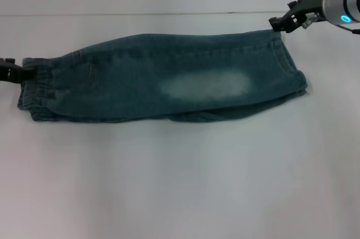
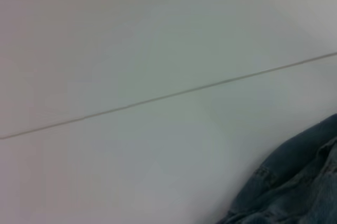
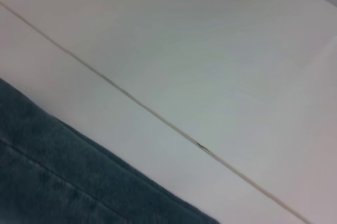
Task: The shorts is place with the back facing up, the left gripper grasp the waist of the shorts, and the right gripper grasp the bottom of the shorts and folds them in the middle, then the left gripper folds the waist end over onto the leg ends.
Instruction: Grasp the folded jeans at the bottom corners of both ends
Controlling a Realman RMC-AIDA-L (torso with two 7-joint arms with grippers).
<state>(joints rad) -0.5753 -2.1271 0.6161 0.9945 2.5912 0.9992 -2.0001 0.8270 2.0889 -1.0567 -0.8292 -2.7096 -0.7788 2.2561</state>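
Note:
The blue denim shorts (image 1: 163, 79) lie folded lengthwise on the white table, with a faded patch on top. The elastic waist (image 1: 35, 90) is at the left and the leg hems (image 1: 292, 70) at the right. My left gripper (image 1: 21, 72) touches the waist at its upper left edge, mostly cut off by the picture's border. My right gripper (image 1: 279, 24) sits at the far right corner of the leg hem, its tips parted at the fabric's corner. Denim shorts (image 2: 295, 187) fill a corner of the left wrist view. The shorts (image 3: 63, 176) also show in the right wrist view.
The white table (image 1: 180, 183) stretches in front of the shorts. A thin seam line (image 1: 140, 14) runs across the table behind them.

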